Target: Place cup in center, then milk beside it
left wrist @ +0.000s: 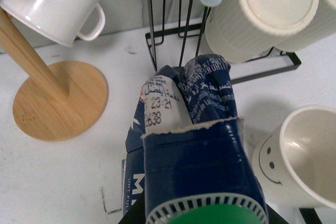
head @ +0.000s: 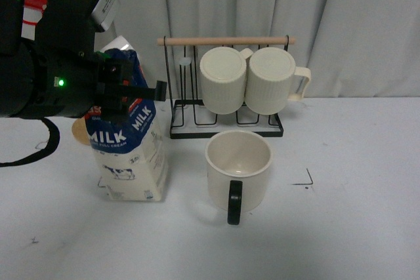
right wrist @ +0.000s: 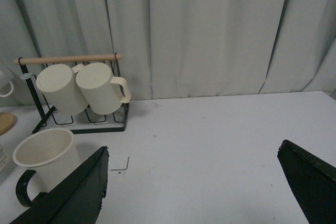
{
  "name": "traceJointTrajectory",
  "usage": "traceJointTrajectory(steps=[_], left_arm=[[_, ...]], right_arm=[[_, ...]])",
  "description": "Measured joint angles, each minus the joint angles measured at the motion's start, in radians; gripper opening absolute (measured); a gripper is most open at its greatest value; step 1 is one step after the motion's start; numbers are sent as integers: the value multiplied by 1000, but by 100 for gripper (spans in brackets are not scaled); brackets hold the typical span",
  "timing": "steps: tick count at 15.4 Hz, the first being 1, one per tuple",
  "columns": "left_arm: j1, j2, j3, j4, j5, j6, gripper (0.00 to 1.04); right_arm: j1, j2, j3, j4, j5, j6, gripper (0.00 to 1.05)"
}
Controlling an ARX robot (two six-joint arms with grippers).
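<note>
The milk [head: 128, 155], a blue-topped carton with a cream base and a cow drawing, is held tilted left of the cup [head: 238, 165], a small gap between them. My left gripper [head: 123, 91] is shut on the carton's folded top. In the left wrist view the milk [left wrist: 189, 145] fills the middle, its green cap at the frame's edge, and the cup [left wrist: 302, 156] shows its smiley face beside it. The cup's black handle points toward me. My right gripper [right wrist: 193, 153] hangs open over bare table, apart from the cup [right wrist: 44, 156].
Behind the cup a black wire rack [head: 226, 128] with a wooden bar holds two ribbed cream mugs [head: 223, 80]. A small white mug [left wrist: 55, 3] hangs on a wooden stand with a round base [left wrist: 60, 100] behind the milk. A grey curtain closes off the back.
</note>
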Motion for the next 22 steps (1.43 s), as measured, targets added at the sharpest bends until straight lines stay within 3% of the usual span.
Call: traceJointTrajectory(steps=[6,14,22], left_arm=[[-85,71,31,29,-38,-60,17],[-111,77,40,12,-55,-119,17],[-97,-97,-30,21,-22,-224,81]], right_arm=[[0,0,0,0,0,0,98],[0,0,0,0,0,0,98],[0,0,0,0,0,0,98]])
